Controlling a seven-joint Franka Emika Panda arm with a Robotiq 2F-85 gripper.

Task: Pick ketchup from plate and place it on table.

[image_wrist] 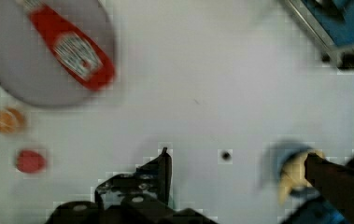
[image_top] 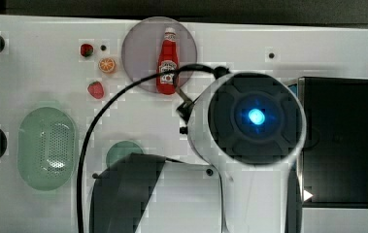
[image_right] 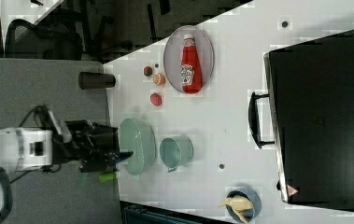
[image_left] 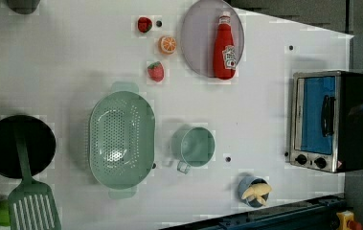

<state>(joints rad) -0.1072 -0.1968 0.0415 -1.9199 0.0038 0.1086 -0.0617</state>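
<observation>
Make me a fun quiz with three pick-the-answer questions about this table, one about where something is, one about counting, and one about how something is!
1. Where is the ketchup?
A in the green basket
B on the plate
C in the cup

2. How many strawberries are there?
A two
B five
C none

3. How is the ketchup resting?
A standing up
B lying flat
C held in the fingers

Answers: 1 B, it lies inside the plate's rim. 2 A, two red ones sit beside the orange slice. 3 B, its long side lies on the plate.
</observation>
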